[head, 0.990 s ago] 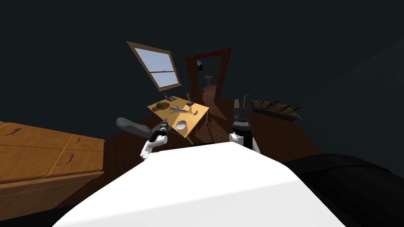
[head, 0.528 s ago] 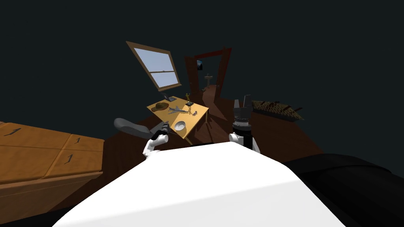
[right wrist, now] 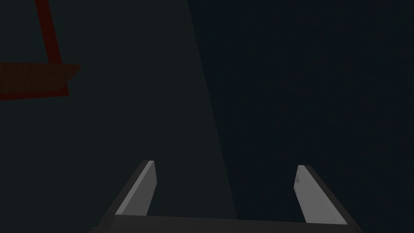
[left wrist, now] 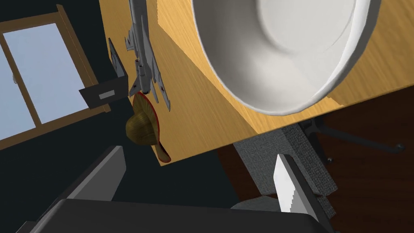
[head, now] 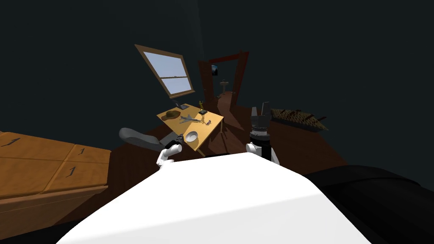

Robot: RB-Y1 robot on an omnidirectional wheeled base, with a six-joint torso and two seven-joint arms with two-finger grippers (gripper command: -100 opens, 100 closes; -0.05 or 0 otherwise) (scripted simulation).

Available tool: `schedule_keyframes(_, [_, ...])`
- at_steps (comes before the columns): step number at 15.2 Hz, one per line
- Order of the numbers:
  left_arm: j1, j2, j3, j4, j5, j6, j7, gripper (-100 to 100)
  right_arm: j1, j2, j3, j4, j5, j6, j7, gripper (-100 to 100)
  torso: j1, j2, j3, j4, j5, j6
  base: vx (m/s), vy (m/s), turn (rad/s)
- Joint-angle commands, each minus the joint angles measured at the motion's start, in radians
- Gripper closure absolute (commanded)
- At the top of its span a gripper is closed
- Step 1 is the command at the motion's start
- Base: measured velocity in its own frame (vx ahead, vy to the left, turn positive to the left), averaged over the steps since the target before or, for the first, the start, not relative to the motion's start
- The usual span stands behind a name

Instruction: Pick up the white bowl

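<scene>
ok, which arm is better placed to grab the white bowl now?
Left, I'd say. The left gripper is open and close to the white bowl, which sits at the near edge of the table. The right gripper, open too, is held up off to its side.

Right end effector (right wrist: 224, 164), fingers (right wrist: 139, 189) (light grey) spread apart.

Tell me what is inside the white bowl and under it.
The white bowl looks empty: only its smooth white inside shows. It sits on the wooden table, near the edge; the tabletop under it is hidden by the bowl.
</scene>
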Motion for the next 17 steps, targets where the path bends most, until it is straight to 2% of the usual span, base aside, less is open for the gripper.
schedule_keyframes(1, [-0.006,0.006,0.004,0.025,0.015,0.036,0.0,-100,0.0,0.0,0.0,0.0,0.0,0.0,0.0,0,0.0,0.0,0.0,0.0,0.0,0.0,0.045,-0.051,0.008])
schedule_keyframes(2, [-0.018,0.002,0.01,0.053,0.02,0.067,0.0,-100,0.0,0.0,0.0,0.0,0.0,0.0,0.0,0,0.0,0.0,0.0,0.0,0.0,0.0,0.055,-0.049,0.009])
schedule_keyframes(3, [-0.018,0.002,0.01,0.053,0.02,0.073,0.0,-100,0.0,0.0,0.0,0.0,0.0,0.0,0.0,0,0.0,0.0,0.0,0.0,0.0,0.0,0.055,-0.042,0.011])
schedule_keyframes(4, [-0.029,-0.002,0.016,0.079,0.025,0.109,0.0,-100,0.0,0.0,0.0,0.0,0.0,0.0,0.0,0,0.001,-0.001,0.0,0.0,0.0,0.0,0.066,-0.04,0.009])
schedule_keyframes(5, [-0.029,-0.002,0.016,0.079,0.025,0.109,0.0,-100,0.0,0.0,0.0,0.0,0.0,0.0,0.0,0,0.001,-0.001,-0.001,0.0,0.0,0.0,0.058,-0.038,0.008])
schedule_keyframes(8, [-0.049,-0.009,0.026,0.126,0.035,0.173,0.0,-100,0.0,0.0,0.0,0.0,0.0,0.0,0.0,0,0.001,0.0,0.0,0.0,0.0,0.0,0.048,-0.037,0.008])
schedule_keyframes(9, [-0.049,-0.009,0.026,0.126,0.035,0.173,0.0,-100,0.0,0.0,0.0,0.0,0.0,0.0,0.0,0,0.001,0.0,0.0,0.0,0.0,0.0,0.045,-0.036,0.009])
schedule_keyframes(10, [-0.058,-0.012,0.03,0.147,0.039,0.201,0.0,-100,0.0,0.0,0.0,0.0,0.0,0.0,0.0,0,0.001,0.0,0.0,0.0,0.0,0.0,0.05,-0.037,0.007])
schedule_keyframes(11, [-0.058,-0.012,0.03,0.147,0.039,0.201,0.0,-100,0.0,0.0,0.0,0.0,0.0,0.0,0.0,0,0.001,0.0,0.0,0.0,0.0,0.0,0.044,-0.034,0.005])
schedule_keyframes(15, [-0.079,-0.02,0.041,0.196,0.049,0.267,0.001,-100,0.0,0.0,0.0,0.0,0.0,0.0,0.0,0,0.002,0.0,0.0,0.0,0.0,0.0,0.045,-0.027,0.007])
schedule_keyframes(17, [-0.083,-0.022,0.043,0.208,0.051,0.283,0.001,-100,0.0,0.0,0.0,0.0,0.0,0.0,0.0,0,0.002,0.0,0.0,0.0,0.0,0.0,0.041,-0.025,0.004])
